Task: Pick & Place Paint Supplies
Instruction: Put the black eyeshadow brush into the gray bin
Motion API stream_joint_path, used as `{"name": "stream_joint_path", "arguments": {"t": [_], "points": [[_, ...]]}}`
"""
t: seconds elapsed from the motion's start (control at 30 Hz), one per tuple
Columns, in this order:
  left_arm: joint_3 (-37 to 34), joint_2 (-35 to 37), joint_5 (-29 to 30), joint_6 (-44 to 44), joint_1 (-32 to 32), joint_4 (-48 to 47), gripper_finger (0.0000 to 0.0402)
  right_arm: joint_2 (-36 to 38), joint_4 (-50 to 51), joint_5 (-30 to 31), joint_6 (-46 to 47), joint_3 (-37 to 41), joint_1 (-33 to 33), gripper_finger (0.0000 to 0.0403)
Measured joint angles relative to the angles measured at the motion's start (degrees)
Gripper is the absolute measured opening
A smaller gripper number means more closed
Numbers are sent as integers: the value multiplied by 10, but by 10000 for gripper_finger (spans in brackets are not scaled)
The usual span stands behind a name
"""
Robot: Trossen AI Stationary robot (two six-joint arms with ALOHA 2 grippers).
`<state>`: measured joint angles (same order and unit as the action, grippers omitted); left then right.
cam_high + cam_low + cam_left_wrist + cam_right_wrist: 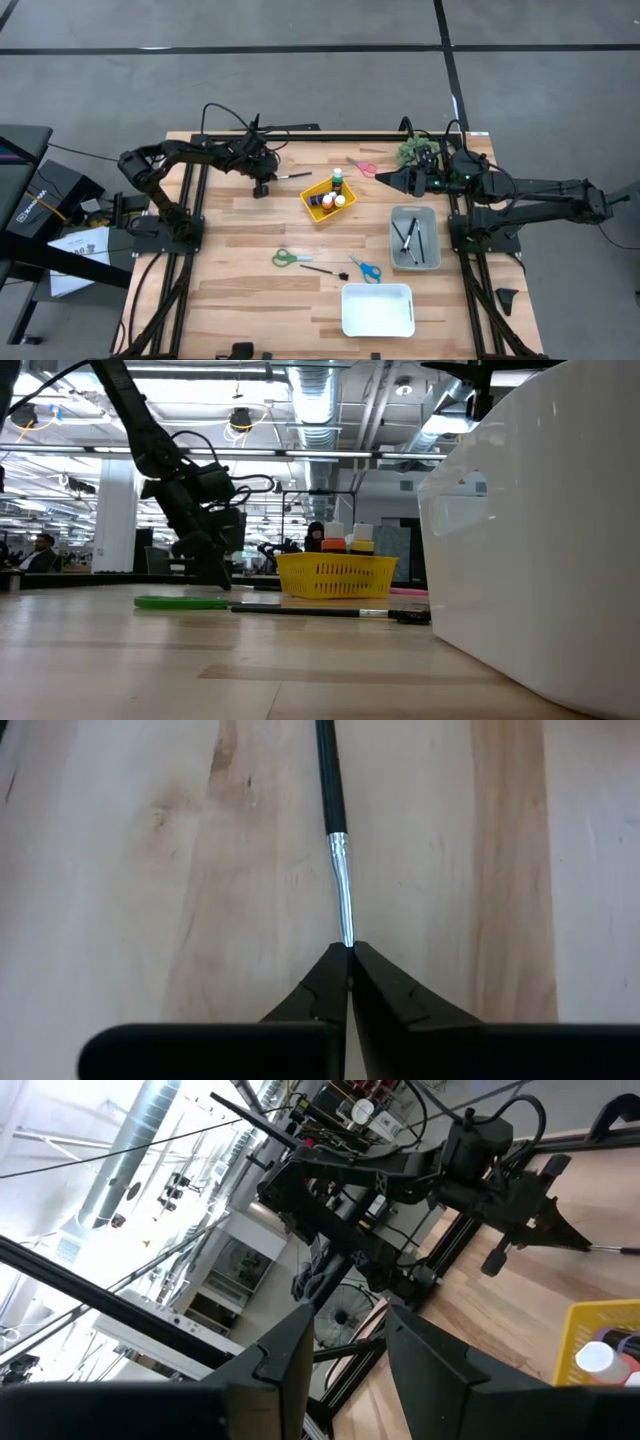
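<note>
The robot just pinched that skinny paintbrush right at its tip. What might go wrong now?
The left gripper is shut on the brush only at its silver end, so the long handle may droop, swing or slip out when lifted.

The yellow basket already holds upright paint bottles; a swinging brush might knock one over.

The right gripper waits raised at the table's far right side, out of the way.

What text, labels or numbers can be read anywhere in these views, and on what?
None can be read.
Black case left of the table: white lettering, too small to read.
Paper sheet beside it: print blurred.
Paint bottles in the yellow basket: no legible labels.
</note>
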<state>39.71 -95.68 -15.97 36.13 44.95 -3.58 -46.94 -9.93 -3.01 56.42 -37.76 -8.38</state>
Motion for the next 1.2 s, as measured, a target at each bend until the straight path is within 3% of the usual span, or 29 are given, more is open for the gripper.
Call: {"name": "stream_joint_path", "arguments": {"t": [0.27,0.57,0.73,0.93,1.2], "points": [[7,16,-23,-96,0,-17,1,0,0,-2,-9,0,0,123],[8,134,-82,-228,-2,0,1,0,0,-4,-31,0,1,123],[8,209,-102,-324,-34,29,0,0,0,-4,-51,0,-1,123],[8,260,-102,-466,-111,156,0,0,-2,-3,-83,0,-3,123],[8,263,2,-584,-242,379,0,0,-83,-2,-127,0,-19,131]]}}
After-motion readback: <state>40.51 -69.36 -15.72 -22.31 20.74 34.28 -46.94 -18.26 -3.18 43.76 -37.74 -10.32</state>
